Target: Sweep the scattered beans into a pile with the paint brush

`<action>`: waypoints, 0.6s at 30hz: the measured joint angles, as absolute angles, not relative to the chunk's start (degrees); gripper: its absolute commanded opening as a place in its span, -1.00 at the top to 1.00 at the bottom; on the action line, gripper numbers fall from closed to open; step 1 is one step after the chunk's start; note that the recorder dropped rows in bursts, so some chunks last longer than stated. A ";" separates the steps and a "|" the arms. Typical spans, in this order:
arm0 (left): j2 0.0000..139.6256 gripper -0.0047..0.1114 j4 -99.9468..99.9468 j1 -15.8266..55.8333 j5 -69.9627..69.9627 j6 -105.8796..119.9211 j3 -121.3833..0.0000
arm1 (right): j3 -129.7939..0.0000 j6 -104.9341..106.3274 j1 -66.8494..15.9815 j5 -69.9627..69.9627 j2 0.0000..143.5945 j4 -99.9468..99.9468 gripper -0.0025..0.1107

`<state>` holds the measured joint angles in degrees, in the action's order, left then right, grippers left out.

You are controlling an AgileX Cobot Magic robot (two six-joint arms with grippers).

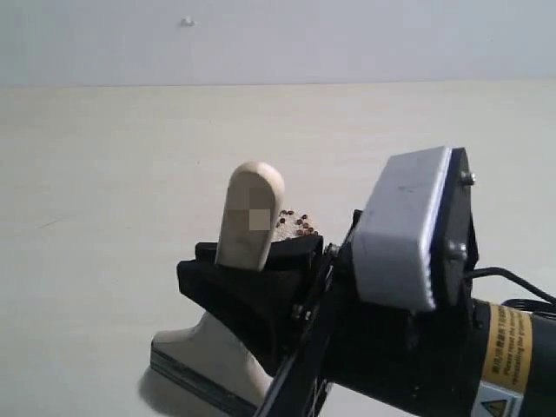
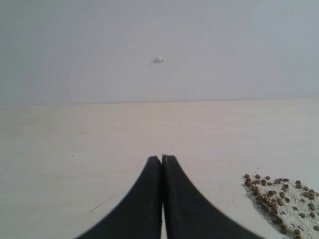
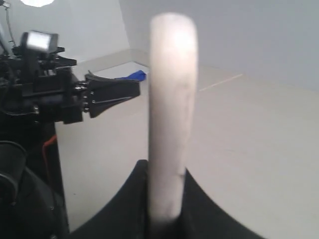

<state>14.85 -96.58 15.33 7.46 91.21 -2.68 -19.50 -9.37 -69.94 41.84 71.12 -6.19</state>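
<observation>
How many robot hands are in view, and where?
2. The right hand grips the paint brush handle; the left hand, shut and empty, is well away from the beans.

Pale tabletop [image 1: 104, 217], plain grey wall [image 1: 347, 35] behind, small white speck [image 1: 187, 22] on it.

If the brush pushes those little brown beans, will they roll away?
Probably some will. The beans look small and round, so they'd likely roll and scatter on the smooth table. They seem light, so a gentle push from the paint brush should move them. The crumbs among them probably slide instead.
</observation>
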 measured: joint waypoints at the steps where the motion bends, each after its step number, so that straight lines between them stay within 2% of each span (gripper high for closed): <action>1: 14.85 0.92 -96.58 15.33 7.46 91.21 -2.68 | -19.50 -8.08 -69.94 41.84 71.82 -8.11 0.96; 7: 14.85 0.92 -96.58 15.33 7.46 91.21 -2.68 | -19.50 -0.57 -67.56 40.94 74.63 -15.34 0.96; 14: 14.85 0.92 -96.58 15.33 7.46 91.21 -2.68 | -19.50 -5.48 -58.81 40.12 74.84 -7.21 0.96; 18: 14.85 0.92 -96.58 15.33 7.46 91.21 -2.68 | -21.84 -13.13 -53.69 33.27 74.93 1.92 0.96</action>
<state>14.85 -96.58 15.33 7.46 91.21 -2.68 -21.84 -13.13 -53.69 33.27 74.93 1.92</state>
